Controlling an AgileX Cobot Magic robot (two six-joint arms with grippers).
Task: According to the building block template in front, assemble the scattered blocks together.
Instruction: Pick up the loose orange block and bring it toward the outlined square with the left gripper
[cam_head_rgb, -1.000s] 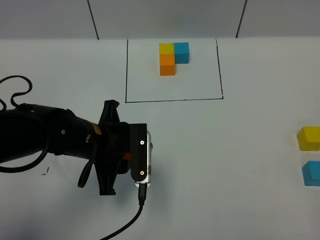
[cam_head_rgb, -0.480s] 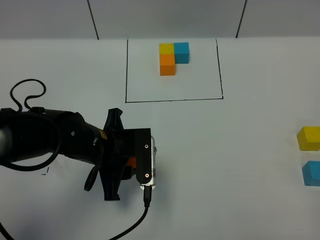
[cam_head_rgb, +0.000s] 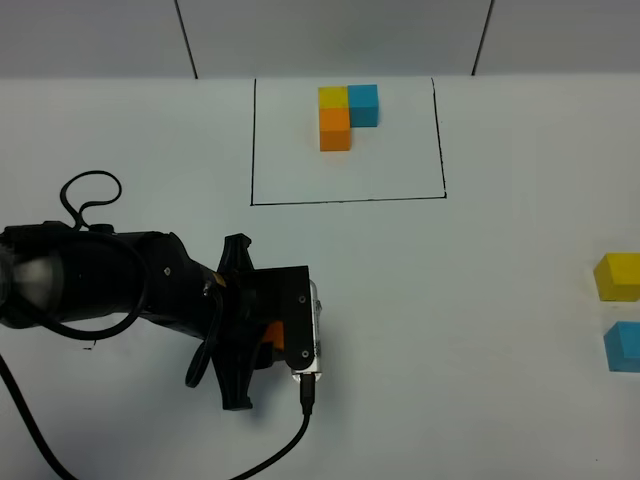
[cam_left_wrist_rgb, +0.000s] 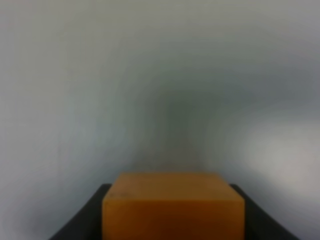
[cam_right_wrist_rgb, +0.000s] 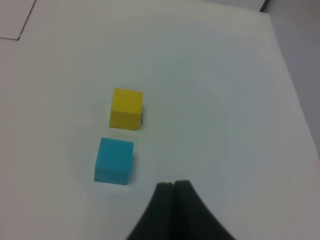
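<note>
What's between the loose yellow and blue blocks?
Nothing: only bare white table separates the yellow block and blue block, clearest in the right wrist view.

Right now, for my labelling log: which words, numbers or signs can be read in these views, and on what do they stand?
No text can be read.
The template, orange cube, yellow cube and blue cube are plain.
A dark mark on the table is too small to read.
</note>
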